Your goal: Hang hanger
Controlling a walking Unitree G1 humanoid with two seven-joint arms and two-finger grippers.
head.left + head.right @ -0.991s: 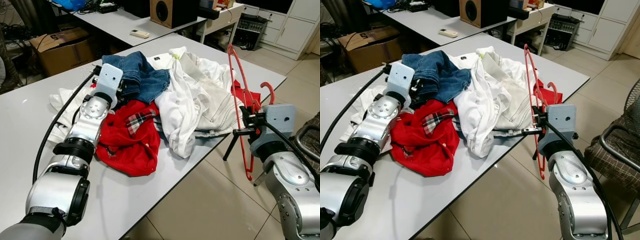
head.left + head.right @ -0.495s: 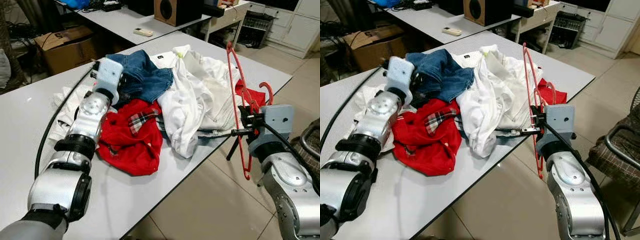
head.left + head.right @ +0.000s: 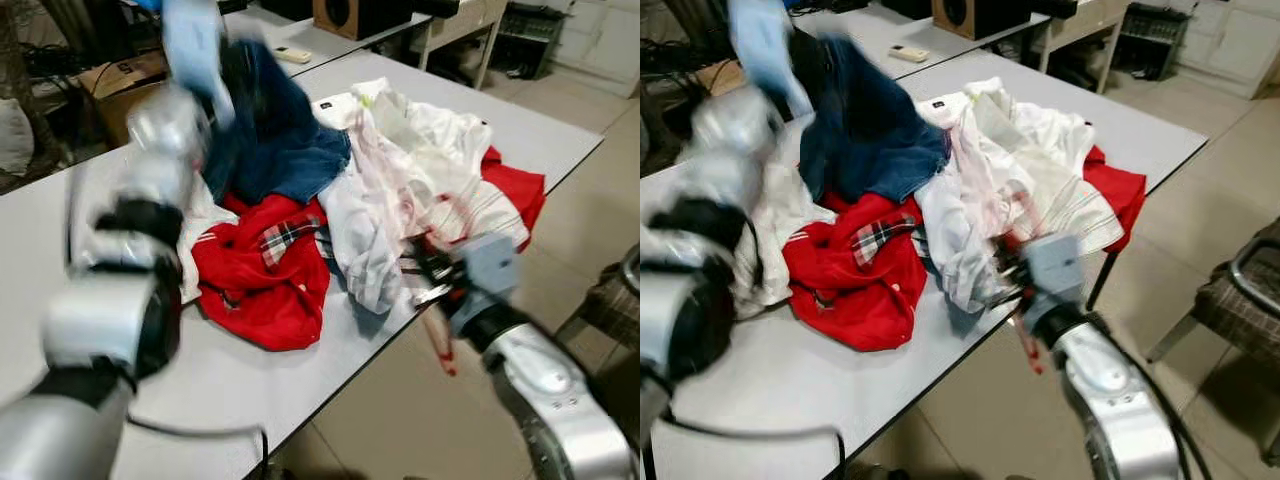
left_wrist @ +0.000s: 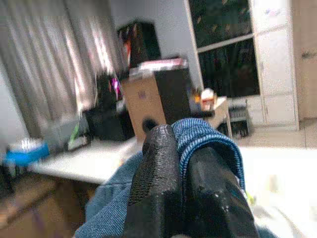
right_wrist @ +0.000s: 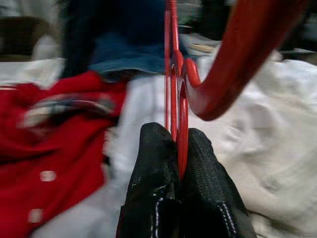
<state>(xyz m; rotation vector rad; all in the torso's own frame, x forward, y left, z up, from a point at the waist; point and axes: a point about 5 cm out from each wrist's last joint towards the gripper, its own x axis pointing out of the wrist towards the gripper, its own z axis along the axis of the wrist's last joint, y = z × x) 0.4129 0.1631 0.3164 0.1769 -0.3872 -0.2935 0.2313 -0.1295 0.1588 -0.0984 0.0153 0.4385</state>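
Observation:
My right gripper is shut on the red plastic hanger, pinching its thin bars just below the hook. In the eye views that arm is motion-blurred at the table's near right edge, and the hanger smears across the white clothes. My left gripper is shut on a fold of the blue jeans. It is raised high at the far left, with the jeans hanging from it above the pile.
A red garment and white clothes lie heaped on the grey table. Behind stand a second table with a remote and a speaker, and a cardboard box. A chair stands at right on tiled floor.
My left arm has risen, lifting the jeans off the pile. My right arm has swung the hanger left and inward over the table edge. Both arms are now blurred.

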